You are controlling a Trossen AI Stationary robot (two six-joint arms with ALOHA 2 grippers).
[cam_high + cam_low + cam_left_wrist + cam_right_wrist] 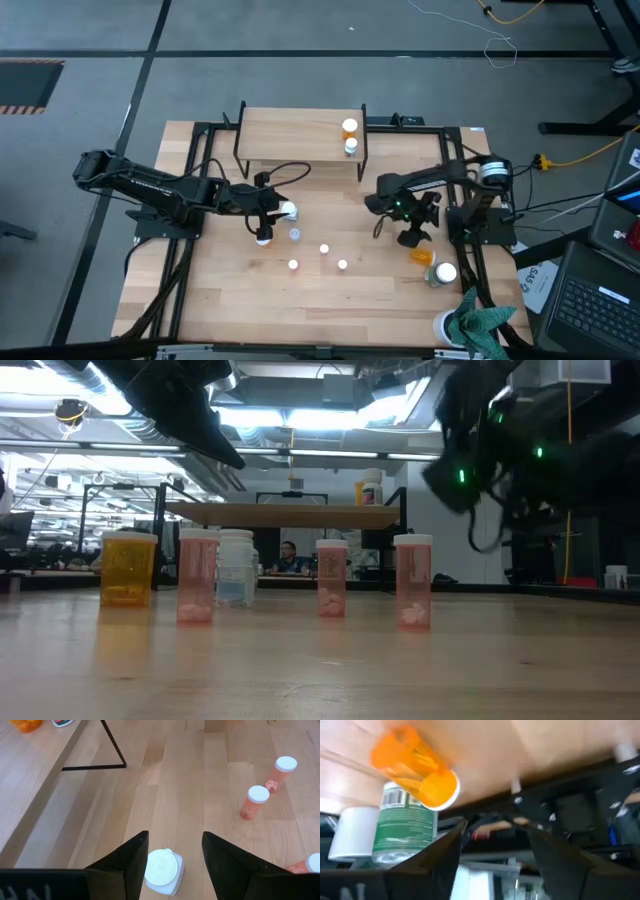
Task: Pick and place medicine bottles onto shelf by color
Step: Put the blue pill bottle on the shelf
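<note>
Left gripper (264,226) is being held left of centre in the high view, fingers spread, nothing clamped. A white bottle (162,871) is sitting upright between its fingers (131,862) in the left wrist view; whether the pads are touching it cannot be told. Just right of it in the high view a bluish bottle (294,234) is standing, and three pink-orange bottles (323,249) are standing below centre, apart from each other.

The shelf (300,133) is being seen at upper centre of the high view, with an orange bottle (349,128) and a white one (351,147) standing on its right end, touching or nearly so.

Right gripper (413,233) is being held right of centre in the high view, jaws parted and empty. Just lower right of it an orange uncapped vial (421,256) is lying on its side, beside a dark green bottle (440,273) with a white cap, standing upright. In the right wrist view the vial (417,774) is lying just against the green bottle (402,827).

A white cup with teal cloth (478,322) is sitting at the lower right of the table (240,300).
</note>
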